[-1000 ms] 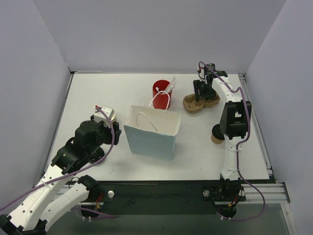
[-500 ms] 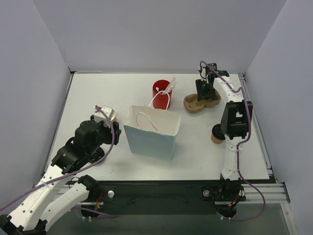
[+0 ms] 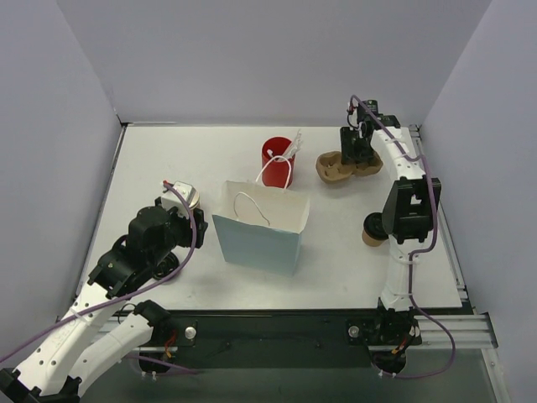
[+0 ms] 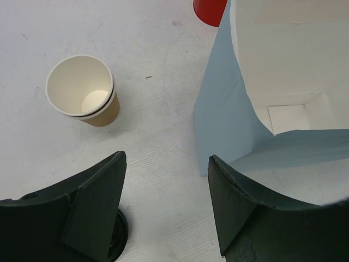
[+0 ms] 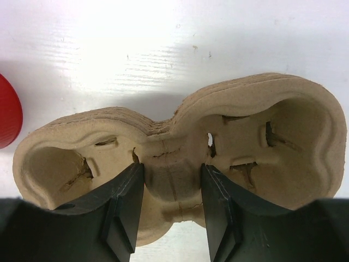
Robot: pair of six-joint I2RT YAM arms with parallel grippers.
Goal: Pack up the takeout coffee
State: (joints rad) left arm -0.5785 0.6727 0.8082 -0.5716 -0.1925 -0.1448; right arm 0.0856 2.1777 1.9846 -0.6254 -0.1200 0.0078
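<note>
The takeout coffee (image 3: 370, 231), a small brown cup with a black lid, stands at the right, partly hidden behind my right arm. My right gripper (image 3: 354, 156) is at the far right of the table, shut on the middle bridge of a brown pulp cup carrier (image 3: 334, 169). In the right wrist view the fingers (image 5: 122, 204) pinch the carrier (image 5: 272, 136) between its two wells. My left gripper (image 3: 191, 217) is open and empty, left of the pale blue paper bag (image 3: 260, 231). In the left wrist view the left gripper (image 4: 166, 164) hovers over bare table.
A lidless paper cup (image 4: 84, 93) with a cream inside stands beyond my left gripper. The open bag (image 4: 245, 109) is at its right. A red cup (image 3: 276, 161) with white stirrers stands behind the bag. A black round thing (image 4: 118, 240) lies under my left finger.
My right gripper has moved up a little, taking the carrier with it. The left arm has not moved.
</note>
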